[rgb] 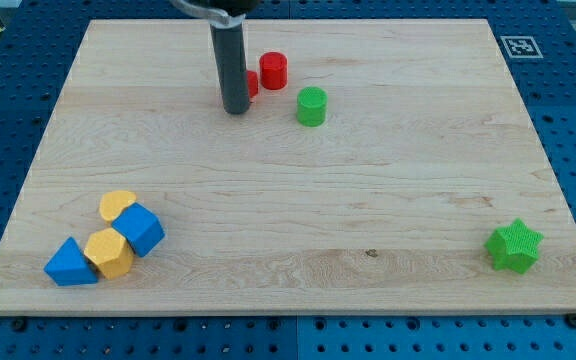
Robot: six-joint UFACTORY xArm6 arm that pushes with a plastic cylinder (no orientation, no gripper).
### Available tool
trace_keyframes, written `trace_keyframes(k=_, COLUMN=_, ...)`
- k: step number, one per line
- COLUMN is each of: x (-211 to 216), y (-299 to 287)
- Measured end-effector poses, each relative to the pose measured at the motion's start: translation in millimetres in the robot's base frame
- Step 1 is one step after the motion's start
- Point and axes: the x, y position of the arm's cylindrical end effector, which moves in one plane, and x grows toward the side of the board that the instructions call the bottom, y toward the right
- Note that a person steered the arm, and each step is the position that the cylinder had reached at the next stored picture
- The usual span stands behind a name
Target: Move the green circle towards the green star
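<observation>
The green circle [311, 106] stands on the wooden board near the view's top, a little right of centre. The green star [514, 246] lies far off at the view's bottom right. My tip [235, 110] rests on the board to the left of the green circle, a block's width or more away from it. The rod hides most of a red block [252, 85] right behind it. A red circle [273, 71] stands just above and left of the green circle.
At the view's bottom left sits a cluster: a yellow block [117, 206], a blue block [140, 229], a yellow hexagon-like block [109, 252] and a blue triangle [69, 263]. The wooden board [288, 200] lies on a blue pegboard table.
</observation>
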Motion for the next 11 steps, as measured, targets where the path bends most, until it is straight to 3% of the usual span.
trace_keyframes(k=2, x=-4.9, y=23.7)
trace_keyframes(k=7, x=31.3, y=176.4)
trace_keyframes(k=11, x=130.0, y=221.3)
